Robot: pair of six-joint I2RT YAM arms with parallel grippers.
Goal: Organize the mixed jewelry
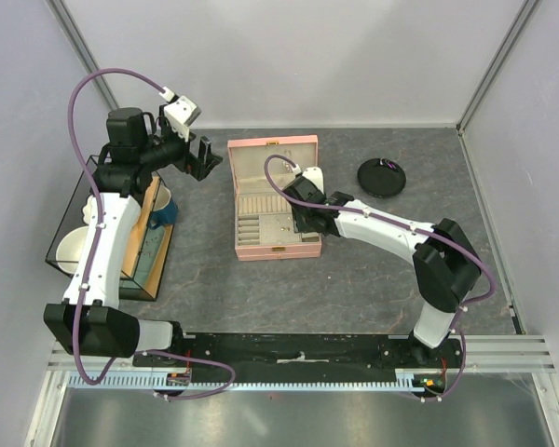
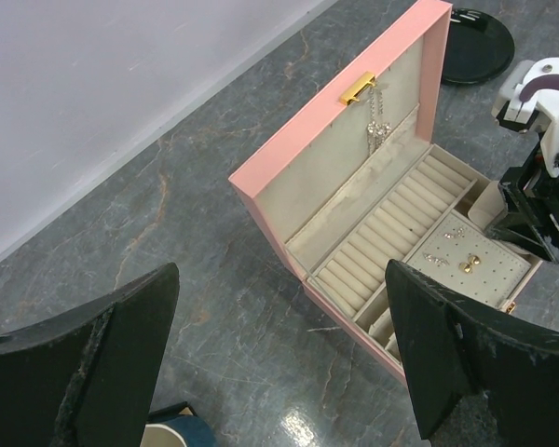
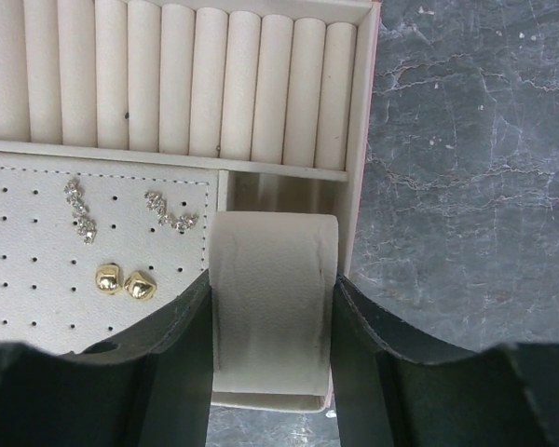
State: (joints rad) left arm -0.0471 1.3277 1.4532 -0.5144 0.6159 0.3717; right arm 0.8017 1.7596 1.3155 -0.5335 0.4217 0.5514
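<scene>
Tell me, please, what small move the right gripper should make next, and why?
Probably open gently and let go. The right gripper has one finger on each side of the beige cushion, which sits in the corner compartment of the pink box; a firm grip is no longer needed.

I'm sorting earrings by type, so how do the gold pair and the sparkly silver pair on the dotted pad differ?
The gold pair are smooth, rounded nuggets; the silver pair are longer strings of small glittering stones. The gold pair lie close together, while the silver pair lie well apart, at different angles. Both rest on the dotted pad inside the open pink box.
</scene>
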